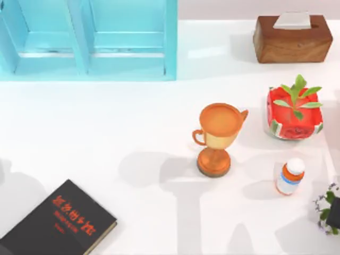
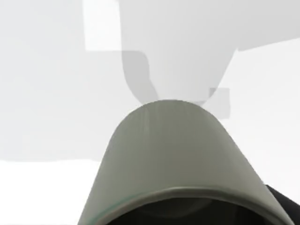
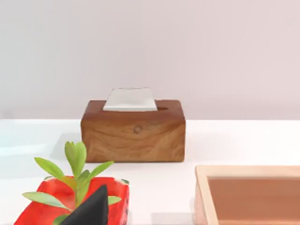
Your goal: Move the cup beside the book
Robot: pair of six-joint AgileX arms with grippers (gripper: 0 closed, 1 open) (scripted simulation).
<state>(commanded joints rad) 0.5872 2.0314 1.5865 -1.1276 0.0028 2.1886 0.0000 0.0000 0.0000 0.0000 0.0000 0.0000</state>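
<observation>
The dull olive-green cup point(image 2: 171, 159) looms close in the left wrist view, rim nearest the camera, with white table behind it. My left gripper is shut on it; a dark finger point(image 2: 281, 204) shows against the rim. The black book point(image 1: 61, 223) with red-orange lettering lies flat at the table's front left corner. A dark part of my right gripper point(image 3: 91, 208) shows low in the right wrist view, over the red planter.
An orange two-handled goblet point(image 1: 217, 139) stands mid-table. To its right are a red planter point(image 1: 293, 116) with green leaves and a small orange-and-white bottle point(image 1: 290, 177). A wooden tissue box point(image 1: 292, 38) sits back right, a blue cabinet point(image 1: 87, 40) back left. A wooden tray point(image 3: 248, 197) lies near the planter.
</observation>
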